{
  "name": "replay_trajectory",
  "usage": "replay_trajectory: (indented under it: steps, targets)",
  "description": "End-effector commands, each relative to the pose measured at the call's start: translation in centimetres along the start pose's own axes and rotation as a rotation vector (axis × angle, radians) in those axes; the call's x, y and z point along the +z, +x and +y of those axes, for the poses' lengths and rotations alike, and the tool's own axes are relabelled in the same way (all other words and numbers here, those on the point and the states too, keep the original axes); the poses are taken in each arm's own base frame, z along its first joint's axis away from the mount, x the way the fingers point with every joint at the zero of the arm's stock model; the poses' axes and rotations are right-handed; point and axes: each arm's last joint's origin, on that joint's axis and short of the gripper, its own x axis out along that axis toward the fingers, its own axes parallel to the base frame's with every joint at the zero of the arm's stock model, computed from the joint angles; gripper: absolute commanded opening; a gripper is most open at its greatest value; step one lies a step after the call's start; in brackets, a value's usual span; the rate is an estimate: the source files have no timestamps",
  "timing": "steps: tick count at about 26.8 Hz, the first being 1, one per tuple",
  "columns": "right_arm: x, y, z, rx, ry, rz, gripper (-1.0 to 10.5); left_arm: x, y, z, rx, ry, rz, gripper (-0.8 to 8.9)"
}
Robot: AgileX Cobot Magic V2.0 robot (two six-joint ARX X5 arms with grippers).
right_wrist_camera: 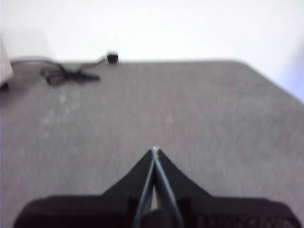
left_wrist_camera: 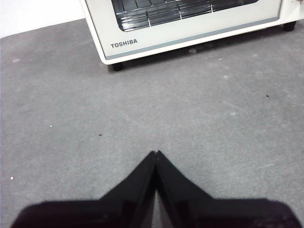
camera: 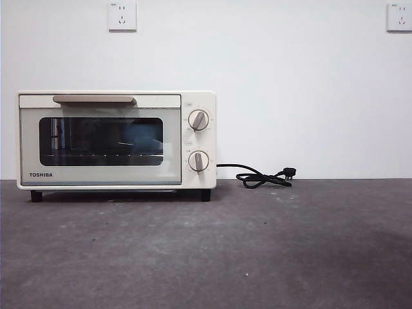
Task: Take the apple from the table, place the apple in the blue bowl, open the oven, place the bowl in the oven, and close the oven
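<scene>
The cream-white Toshiba oven (camera: 116, 140) stands at the left of the dark grey table (camera: 257, 251), its dark glass door shut and its beige bar handle (camera: 94, 99) up. A patch of blue shows dimly through the glass (camera: 143, 136). No apple is in view. My left gripper (left_wrist_camera: 156, 153) hovers shut over bare table in front of the oven (left_wrist_camera: 190, 23), nothing between its jaws. My right gripper (right_wrist_camera: 155, 150) is shut too, over the table's right part, away from the oven. Neither arm shows in the front view.
The oven's black cord and plug (camera: 264, 176) lie coiled on the table right of the oven, and the cord (right_wrist_camera: 66, 73) shows in the right wrist view. Two wall sockets (camera: 122, 16) sit high on the white wall. The table's right edge (right_wrist_camera: 275, 85) is near.
</scene>
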Motion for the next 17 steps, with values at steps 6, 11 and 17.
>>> replay_trajectory:
  steps: [6,11,17]
  targets:
    - [-1.92,-0.12,0.15,0.035,-0.012,0.025,0.0,-0.26,0.11,-0.03,0.002,-0.007,0.007,-0.03]
    - [-1.88,-0.13,0.16,0.037,-0.013,0.023,0.0,-0.27,0.11,-0.03,0.002,-0.007,0.007,-0.03]
    - [-1.88,-0.13,0.15,0.035,-0.015,0.035,0.0,-0.26,0.11,-0.03,0.002,-0.007,0.007,-0.03]
